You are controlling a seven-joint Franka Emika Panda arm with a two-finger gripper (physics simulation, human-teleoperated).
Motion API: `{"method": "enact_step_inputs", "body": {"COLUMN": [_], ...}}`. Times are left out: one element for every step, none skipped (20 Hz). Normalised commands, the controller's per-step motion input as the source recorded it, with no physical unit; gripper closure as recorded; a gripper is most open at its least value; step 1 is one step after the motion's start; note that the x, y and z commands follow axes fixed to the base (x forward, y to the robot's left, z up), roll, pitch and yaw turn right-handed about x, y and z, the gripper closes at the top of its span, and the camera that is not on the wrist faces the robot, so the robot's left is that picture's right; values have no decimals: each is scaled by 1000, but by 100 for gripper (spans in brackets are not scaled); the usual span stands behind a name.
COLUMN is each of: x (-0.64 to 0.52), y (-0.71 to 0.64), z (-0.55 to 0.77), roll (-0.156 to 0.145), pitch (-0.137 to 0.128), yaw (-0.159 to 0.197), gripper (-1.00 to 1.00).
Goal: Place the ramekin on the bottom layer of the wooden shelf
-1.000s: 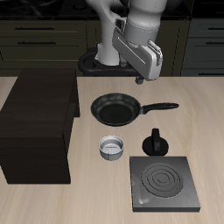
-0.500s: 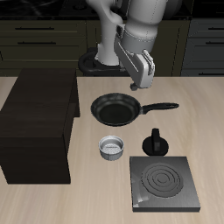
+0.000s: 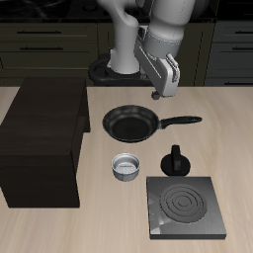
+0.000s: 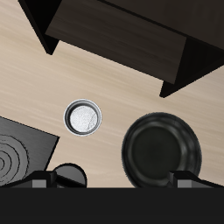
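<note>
Since the frame 0.5 s ago the arm sits slightly differently: the gripper (image 3: 158, 95) is a touch farther toward the stove side and a little higher, hanging in the air above the back part of the pale wooden tabletop (image 3: 237, 148), beyond the frying pan's handle. Nothing on the tabletop has shifted. The gripper's 2 fingers are spread apart and hold nothing; in the wrist view only their dark tips show at the frame edge.

The small round ramekin (image 3: 126, 167) with a silvery-white ribbed wall and grey inside stands upright on the tabletop, between the large dark brown boxy wooden shelf (image 3: 44, 138) and the flat black square stove plate (image 3: 186, 208) with its ringed burner. It touches neither. The wrist view shows the ramekin (image 4: 83, 116) well apart from the shelf (image 4: 122, 35).

The black round frying pan (image 3: 130, 124) lies farther back than the ramekin, its handle pointing away from the shelf. A small black knobbed pot (image 3: 176, 161) stands just behind the stove plate.
</note>
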Motion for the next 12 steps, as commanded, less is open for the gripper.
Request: {"method": "enact_step_inputs", "body": {"x": [52, -22, -32, -116, -42, 28, 105, 100, 33, 13, 36, -3], "y": [-20, 180, 193, 362, 287, 106, -15, 214, 222, 139, 211, 231], "z": [2, -35, 6, 55, -62, -121, -51, -154, -150, -113, -140, -108], "roll": [0, 94, -8, -1, 49, 64, -23, 24, 97, -33, 13, 75], "pitch": [0, 12, -17, -145, -21, -13, 4, 15, 11, -6, -24, -53], "yaw": [0, -21, 53, 161, 80, -29, -4, 35, -56, 62, 61, 20], "gripper": [-100, -100, -100, -100, -100, -100, -100, -100, -100, -100, -100, -100]}}
